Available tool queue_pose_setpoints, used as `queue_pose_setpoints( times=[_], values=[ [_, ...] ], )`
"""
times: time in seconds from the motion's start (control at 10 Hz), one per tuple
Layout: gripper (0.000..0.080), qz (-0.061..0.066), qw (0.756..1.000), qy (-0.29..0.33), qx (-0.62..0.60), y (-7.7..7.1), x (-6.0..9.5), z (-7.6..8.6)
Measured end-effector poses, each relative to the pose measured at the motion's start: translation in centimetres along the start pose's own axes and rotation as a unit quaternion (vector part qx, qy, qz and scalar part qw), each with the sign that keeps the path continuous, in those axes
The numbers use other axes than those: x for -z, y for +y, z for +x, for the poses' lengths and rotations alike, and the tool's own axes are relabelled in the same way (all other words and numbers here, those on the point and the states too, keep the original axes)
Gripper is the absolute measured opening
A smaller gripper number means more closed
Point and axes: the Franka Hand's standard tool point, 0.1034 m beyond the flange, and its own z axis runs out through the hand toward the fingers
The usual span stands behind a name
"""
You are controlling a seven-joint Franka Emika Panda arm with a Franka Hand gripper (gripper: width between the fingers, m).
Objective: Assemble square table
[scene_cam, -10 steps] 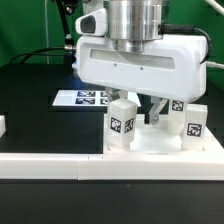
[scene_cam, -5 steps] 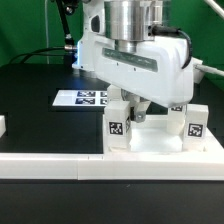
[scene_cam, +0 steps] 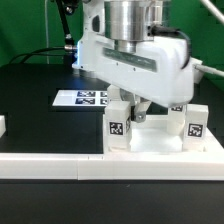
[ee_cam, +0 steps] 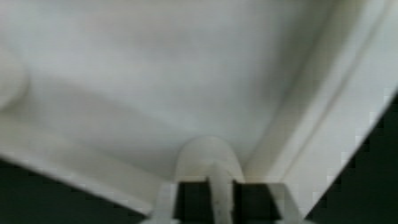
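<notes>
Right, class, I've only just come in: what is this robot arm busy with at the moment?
The arm is putting a small white table together. Its gripper is low over the square table top, among white tagged legs standing on it. The wrist view shows a rounded white part beyond the fingers, close to the top's raised rim. The marker board lies behind, on the black table.

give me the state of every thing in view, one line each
claw: down over the tabletop, shut
tabletop: lying flat against the border rail
left leg: standing upright on the tabletop
right leg: standing upright
marker board: flat on the table
border rail: lying along the front
</notes>
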Motion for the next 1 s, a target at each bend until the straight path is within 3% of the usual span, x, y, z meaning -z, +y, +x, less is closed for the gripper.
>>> queue_pose_setpoints(
  times=[0.1, 0.2, 0.4, 0.6, 0.7, 0.8, 1.0],
  values=[
    [0.0277, -0.001, 0.997, -0.001, 0.078, 0.2, 0.0, 0.0],
    [0.0277, -0.004, 0.989, 0.001, 0.145, 0.3, -0.1, 0.0],
    [0.0588, -0.004, 0.979, 0.002, 0.204, 0.4, -0.1, 0.2],
    [0.0635, -0.004, 0.962, 0.002, 0.272, 0.4, 0.1, 0.7],
    [0.0645, 0.0, 0.956, 0.004, 0.294, 0.2, 0.8, 1.8],
    [0.0649, 0.003, 0.96, 0.008, 0.28, 0.0, 1.2, 2.8],
    [0.0649, 0.004, 0.964, 0.009, 0.267, 0.0, 1.3, 3.0]
  ],
)
